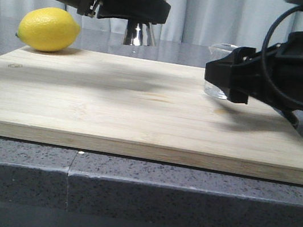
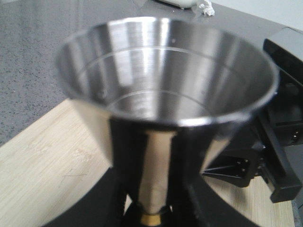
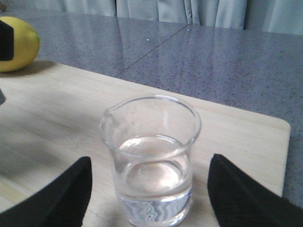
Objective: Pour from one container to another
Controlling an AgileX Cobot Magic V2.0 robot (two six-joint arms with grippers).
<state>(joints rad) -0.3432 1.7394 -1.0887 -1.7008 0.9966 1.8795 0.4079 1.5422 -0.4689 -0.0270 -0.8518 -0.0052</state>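
Water is seen in the small glass beaker (image 3: 150,161), which stands on the far right part of the wooden board (image 1: 140,112). The beaker is filled about a third of the way. It is clear and round, with a little pouring lip on its rim, and the water at the bottom looks wavy through the thick glass. The right tool (image 3: 149,194) is spread wide, with one black finger on each side of the beaker and a gap left on both sides. Nothing is gripped yet. It is likely placed this way so that the beaker can be squeezed and lifted next.

The steel jigger (image 2: 165,90) is held up off the board by the left tool (image 2: 147,189), which is closed on its thin middle part, just above the gold band (image 2: 152,218). The jigger is shiny and smooth, shaped like two cones joined at their points. Its open cup is turned up, and thin rings are seen inside it. No water is seen in it. It is probably held upright like this so that water can be poured in without spilling. In the front view its lower cone is seen, hanging under the left arm near the back of the board, well apart from the beaker.

A yellow lemon (image 1: 49,29) with bumpy skin lies at the far left corner of the board. The board is pale and smooth with fine lines in the wood, and it rests on a grey speckled counter (image 1: 184,199). No pouring is begun yet.
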